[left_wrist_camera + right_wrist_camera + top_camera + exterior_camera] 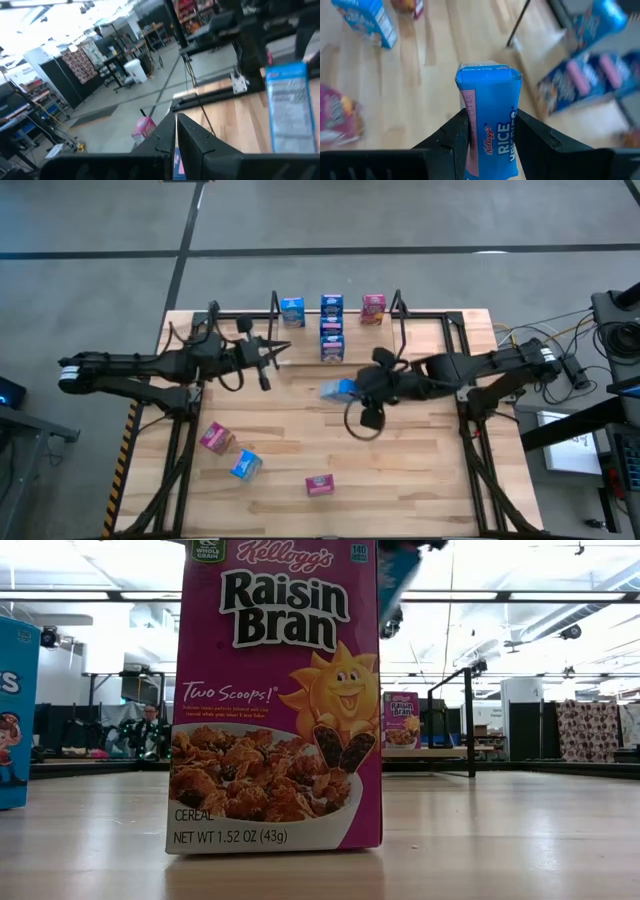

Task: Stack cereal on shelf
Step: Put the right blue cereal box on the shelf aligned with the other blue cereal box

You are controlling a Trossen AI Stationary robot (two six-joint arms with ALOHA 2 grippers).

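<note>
The shelf (399, 315) stands at the table's far edge and holds blue and pink cereal boxes: a blue one (292, 310), a blue stack (331, 330) and a pink one (373, 308). My right gripper (352, 390) is in front of the shelf, above mid-table, shut on a blue Rice Krispies box (487, 120). My left gripper (280, 350) hovers shut and empty left of the shelf. Three loose boxes lie near the front: pink (215, 438), blue (245, 465) and pink (320, 484). The last fills the low view as an upright Raisin Bran box (275, 700). My right gripper pinches the blue box between its two fingers (454, 137), on its two opposite sides (512, 125), back from the free end (487, 75). The fingers come from the table's right, slanting downward. The box sticks out ahead of them, lifted clear of the table.
A black tube frame (455, 330) edges the table along the far and side edges. Bare wood lies between the shelf and the loose boxes. Cables and equipment (600, 350) sit off the table's right side. A person (150, 730) is seated far back in the room.
</note>
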